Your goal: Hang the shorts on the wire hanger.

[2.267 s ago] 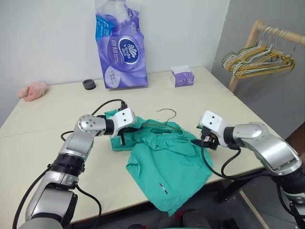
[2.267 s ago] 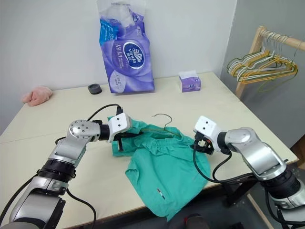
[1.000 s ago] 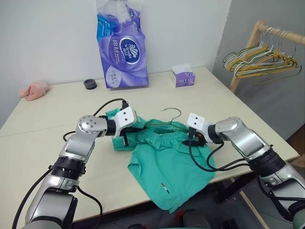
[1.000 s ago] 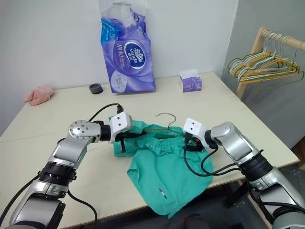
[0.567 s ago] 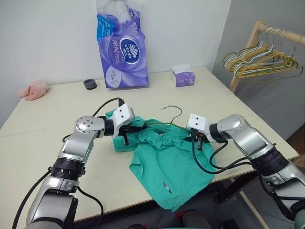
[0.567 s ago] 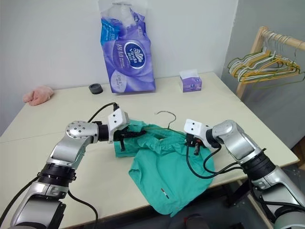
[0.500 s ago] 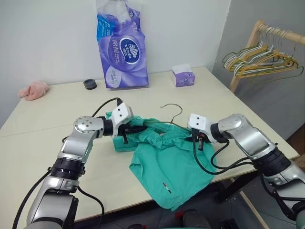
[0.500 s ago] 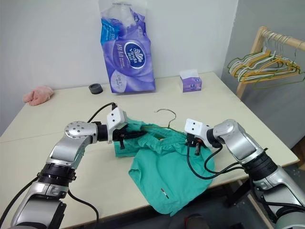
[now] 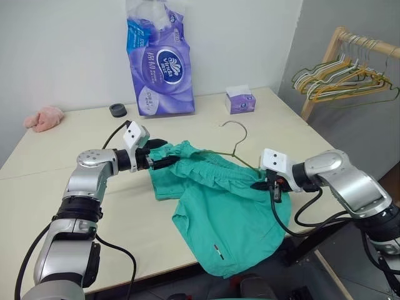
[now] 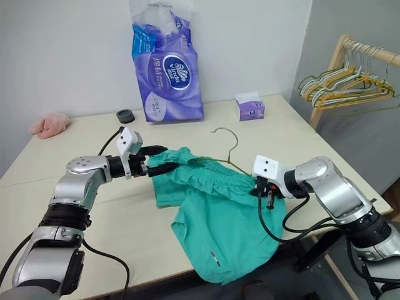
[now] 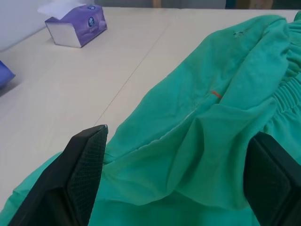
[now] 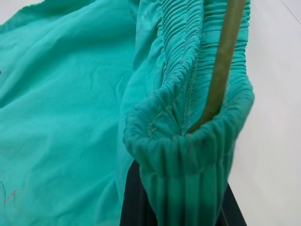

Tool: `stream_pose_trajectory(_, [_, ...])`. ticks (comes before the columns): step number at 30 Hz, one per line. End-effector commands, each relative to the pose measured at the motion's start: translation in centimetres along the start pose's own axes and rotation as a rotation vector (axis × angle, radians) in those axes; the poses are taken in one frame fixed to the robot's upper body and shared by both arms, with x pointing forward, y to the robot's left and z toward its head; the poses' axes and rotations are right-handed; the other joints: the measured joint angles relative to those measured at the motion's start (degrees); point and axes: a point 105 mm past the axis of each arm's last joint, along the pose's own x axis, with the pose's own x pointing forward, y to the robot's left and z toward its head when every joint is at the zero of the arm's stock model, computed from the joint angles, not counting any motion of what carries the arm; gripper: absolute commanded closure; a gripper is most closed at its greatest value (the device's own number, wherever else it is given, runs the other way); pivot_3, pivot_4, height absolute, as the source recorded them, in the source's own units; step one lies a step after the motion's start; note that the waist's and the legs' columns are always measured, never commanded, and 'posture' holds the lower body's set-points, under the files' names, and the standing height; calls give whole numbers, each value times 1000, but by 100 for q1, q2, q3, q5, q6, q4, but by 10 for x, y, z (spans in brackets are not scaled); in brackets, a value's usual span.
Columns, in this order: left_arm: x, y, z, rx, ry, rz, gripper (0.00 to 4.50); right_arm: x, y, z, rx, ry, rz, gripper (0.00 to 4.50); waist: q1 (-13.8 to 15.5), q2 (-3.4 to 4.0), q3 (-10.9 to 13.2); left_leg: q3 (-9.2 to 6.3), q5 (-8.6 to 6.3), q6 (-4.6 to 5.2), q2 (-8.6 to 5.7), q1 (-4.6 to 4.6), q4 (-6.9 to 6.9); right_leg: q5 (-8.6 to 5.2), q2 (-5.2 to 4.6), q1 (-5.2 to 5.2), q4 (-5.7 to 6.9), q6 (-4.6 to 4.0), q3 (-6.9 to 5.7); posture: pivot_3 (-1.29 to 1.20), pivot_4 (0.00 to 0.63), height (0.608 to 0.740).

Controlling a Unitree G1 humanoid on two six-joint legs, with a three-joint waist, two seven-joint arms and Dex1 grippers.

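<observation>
the teal shorts [image 9: 228, 206] lie on the near part of the worktop [image 9: 56, 187], one leg spilling over its front edge, with the waistband lifted off the surface between the two arms. the right gripper [image 9: 273, 185] has its jaws closed on the right end of the gathered waistband, with the olive wire hanger [image 9: 234, 152] running inside the fold; the hanger's hook stands up behind the fabric. the left gripper [image 10: 158, 160] has its jaws spread wide at the left end of the shorts, fabric lying between them but not pinched.

the step in hand looks like threading the hanger through the waistband: the right end seems seated, while the left end is loose. the next move likely calls for the left jaws to take a fresh hold of the waistband edge and draw it over the hanger's left shoulder, though that wire end is hidden under cloth, so its exact place is hard to tell.

farther back stand a black tape roll [image 9: 117, 110], a purple tissue pack [image 9: 159, 62], a small tissue box [image 9: 239, 99] and a pink cloth [image 9: 42, 117], all well apart from the work. a rack of bunched hangers [image 9: 340, 75] stands off to the right. nothing blocks either arm.
</observation>
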Motion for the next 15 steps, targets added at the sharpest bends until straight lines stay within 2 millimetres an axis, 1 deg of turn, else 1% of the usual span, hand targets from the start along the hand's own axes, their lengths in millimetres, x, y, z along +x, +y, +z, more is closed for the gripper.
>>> stream_pose_trajectory(1, [-16, 10, 28, -36, -97, 39, 402, -17, -10, -3, 24, 11, -61, 4500, -10, 0, 0, 0, 0, 0, 0, 0, 0, 0, 0, 0, 0, 0, 0, -251, 0, 740])
stream_pose_trajectory(4, [-16, -1, 34, -86, -119, -31, 402, -19, -11, -2, 34, 6, -63, 4500, -41, 0, 0, 0, 0, 1, 0, -1, -1, 0, 0, -2, 1, 0, 0, -252, 0, 740])
stream_pose_trajectory(5, [-16, -11, 40, -119, -127, -103, 212, -21, -13, -4, 28, 15, -75, 4500, -60, 0, 0, 0, 0, 1, 1, -1, -2, 0, 0, -2, 0, 0, 0, -251, 0, 740])
stream_pose_trajectory(6, [-16, -20, 48, -152, -143, -165, 8, -23, -17, -7, 7, 29, -94, 4500, -71, 0, 0, 1, 0, 1, 1, -1, -2, 0, 0, -2, 0, 0, 0, -248, 0, 740])
stream_pose_trajectory(8, [-15, -35, 58, -175, -153, -243, 8, -28, -22, -10, -61, 59, -128, 4500, -70, 0, 0, 0, -1, 1, -1, -2, -2, -1, -1, 0, 0, 1, 0, -243, 0, 740])
stream_pose_trajectory(9, [-14, -37, 60, -169, -156, -248, 8, -30, -24, -11, -98, 70, -137, 4500, -68, 0, 0, 0, -1, 1, -2, -2, -2, -1, -3, 1, 0, 1, 0, -243, 0, 740])
stream_pose_trajectory(12, [-11, -29, 64, -150, -174, -185, 8, -34, -23, -11, -139, 73, -133, 4500, -78, 1, 0, 4, 0, 1, -4, 2, -2, -1, -6, 3, -1, 1, 0, -241, 0, 740])
stream_pose_trajectory(15, [-13, 9, 52, -54, -143, 63, 8, -43, -18, -6, -87, 35, -112, 4500, -90, 0, 0, 2, 1, -1, 0, 2, -2, -1, -2, 4, -2, 1, -1, -242, 0, 740])
